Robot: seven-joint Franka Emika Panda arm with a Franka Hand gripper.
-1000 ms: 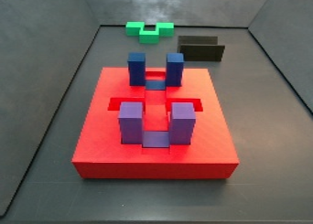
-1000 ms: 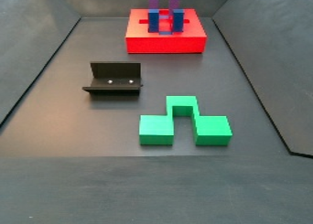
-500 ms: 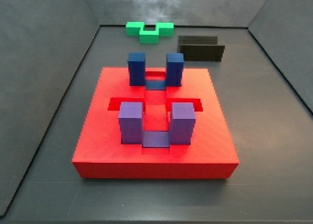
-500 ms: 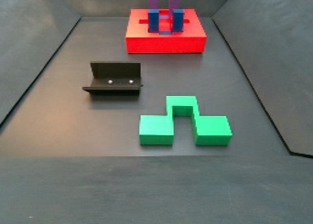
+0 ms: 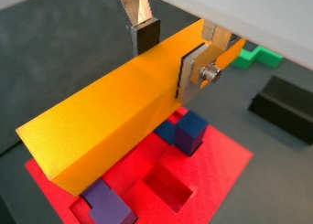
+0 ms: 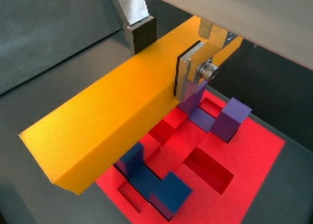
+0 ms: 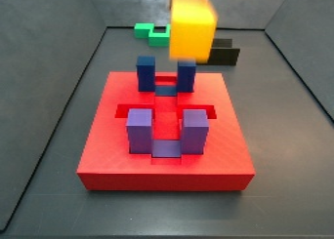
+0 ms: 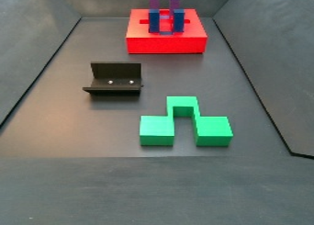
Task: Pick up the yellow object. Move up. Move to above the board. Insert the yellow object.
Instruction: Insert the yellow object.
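Two silver fingers (image 5: 193, 72) of the tool (image 5: 169, 47) clamp the yellow bar (image 5: 116, 113) across its width, holding it in the air over the red board (image 5: 214, 168), as both wrist views show. The bar hangs about level, one end reaching well out from the grip toward the camera, with blue posts (image 5: 186, 132) and a purple post (image 5: 108, 206) visible beneath it. In a side view the bar (image 7: 194, 25) shows end-on above the far blue posts (image 7: 166, 70), well clear of the board (image 7: 163, 160); the tool itself is out of frame there. In the side view from the far end of the floor, the board (image 8: 166, 41) sits at the back and neither bar nor tool appears. The green block (image 8: 185, 125) and the fixture (image 8: 114, 79) rest on the floor, well apart from the board.

Judging by these frames, the carry is done and the insertion is what remains. The likely trouble is alignment: a long bar gripped near its middle could twist between the pads, and if it descends tilted or off line its end may strike a post or catch a slot edge and jam. Which slot it is meant for cannot be told from here.
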